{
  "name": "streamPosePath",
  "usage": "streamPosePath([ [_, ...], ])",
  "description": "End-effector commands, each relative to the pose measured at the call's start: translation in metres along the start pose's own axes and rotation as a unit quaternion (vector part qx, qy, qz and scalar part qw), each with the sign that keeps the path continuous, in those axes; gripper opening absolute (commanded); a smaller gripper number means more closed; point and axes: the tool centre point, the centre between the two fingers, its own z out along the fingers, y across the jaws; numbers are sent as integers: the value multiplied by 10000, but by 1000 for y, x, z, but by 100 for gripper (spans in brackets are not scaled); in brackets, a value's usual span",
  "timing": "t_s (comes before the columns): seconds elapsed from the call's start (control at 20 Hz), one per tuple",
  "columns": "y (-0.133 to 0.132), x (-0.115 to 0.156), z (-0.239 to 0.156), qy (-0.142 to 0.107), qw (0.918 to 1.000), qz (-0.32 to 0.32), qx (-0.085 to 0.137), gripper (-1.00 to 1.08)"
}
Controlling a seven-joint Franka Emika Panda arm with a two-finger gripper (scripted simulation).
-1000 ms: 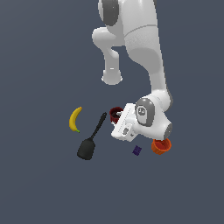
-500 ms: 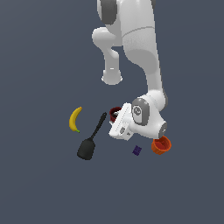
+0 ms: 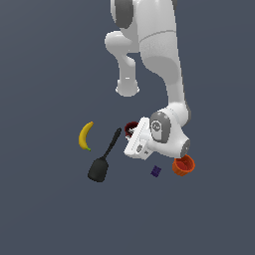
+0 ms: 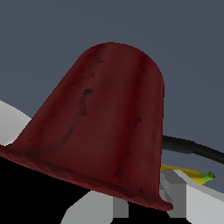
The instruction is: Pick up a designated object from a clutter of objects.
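Crowding the small dark red ribbed cup (image 3: 131,127) — black spatula (image 3: 104,160) and yellow banana (image 3: 85,135) alongside — the white gripper (image 3: 131,133) hides its fingers; their grip can't be told.

maroon cup (image 4: 109,127): matt, mottled, scuffed-looking skin
arm (image 3: 159,50): smooth, glossy white plastic
spatula (image 3: 103,159): matt black
banana (image 3: 85,135): smooth yellow skin

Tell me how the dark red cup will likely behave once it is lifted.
The dark red cup looks stiff: a moulded shell holding its shape. Its walls taper from the flared rim, so it may slip along the tool if pinched on the sides. It is probably light for its size, being hollow like the orange cup.
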Motion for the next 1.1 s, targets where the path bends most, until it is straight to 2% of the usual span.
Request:
streamPosePath([
  [0.0, 0, 0, 0, 1, 10000, -1, -1, -100],
  [0.25, 2, -7, -1, 0, 10000, 2, 1, -100],
  [0.5, 8, -36, -5, 0, 10000, 3, 4, -100],
  [0.7, 17, -73, -11, 0, 10000, 6, 10, -100],
  [1.05, 37, -159, -24, -2, 10000, 14, 24, -100],
])
